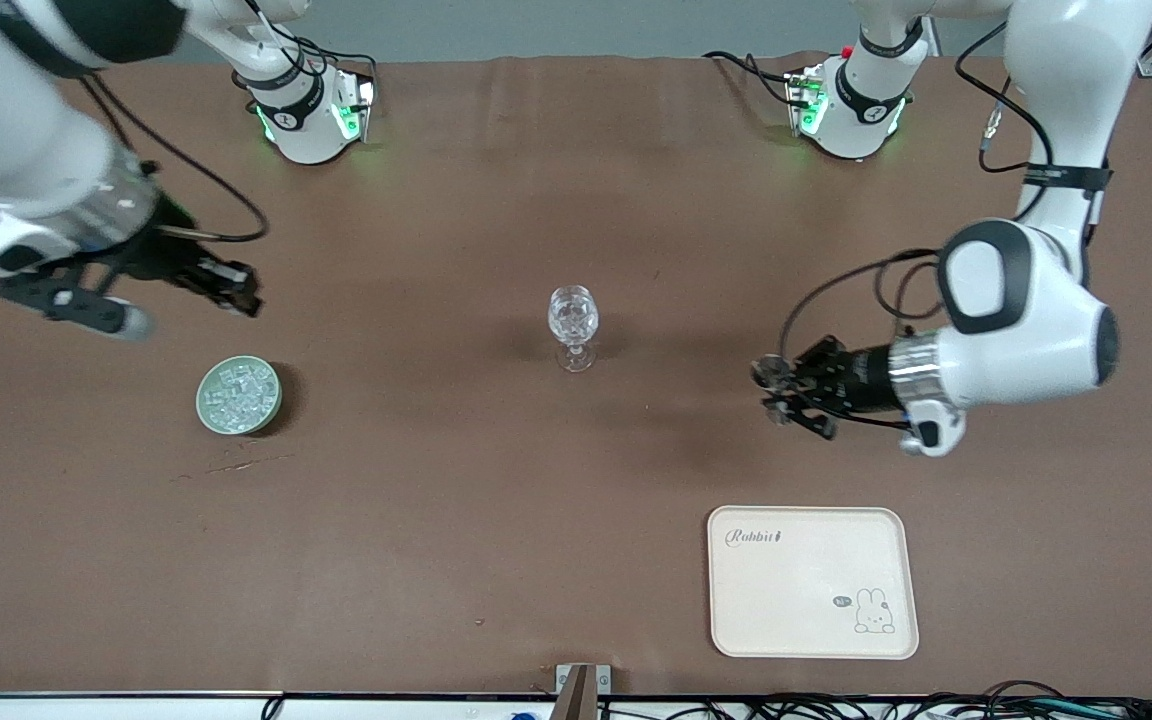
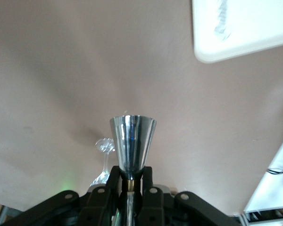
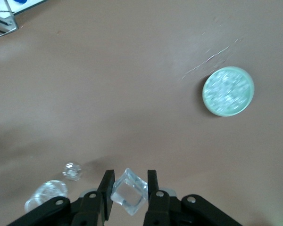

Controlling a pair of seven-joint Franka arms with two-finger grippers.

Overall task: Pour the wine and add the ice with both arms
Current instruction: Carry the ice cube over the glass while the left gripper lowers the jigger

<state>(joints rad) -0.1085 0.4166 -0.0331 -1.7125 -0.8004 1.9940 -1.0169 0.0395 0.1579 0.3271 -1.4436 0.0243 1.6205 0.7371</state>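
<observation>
Ice cube (image 3: 129, 191) sits pinched in your right gripper (image 3: 128, 188) above brown table (image 1: 456, 480) near green dish (image 1: 239, 396); left gripper (image 2: 131, 181) clamps a metal cup (image 2: 132, 141) near the glass (image 1: 573, 325).

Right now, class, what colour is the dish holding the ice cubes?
Pale green dish, clearest in the right wrist view.
</observation>
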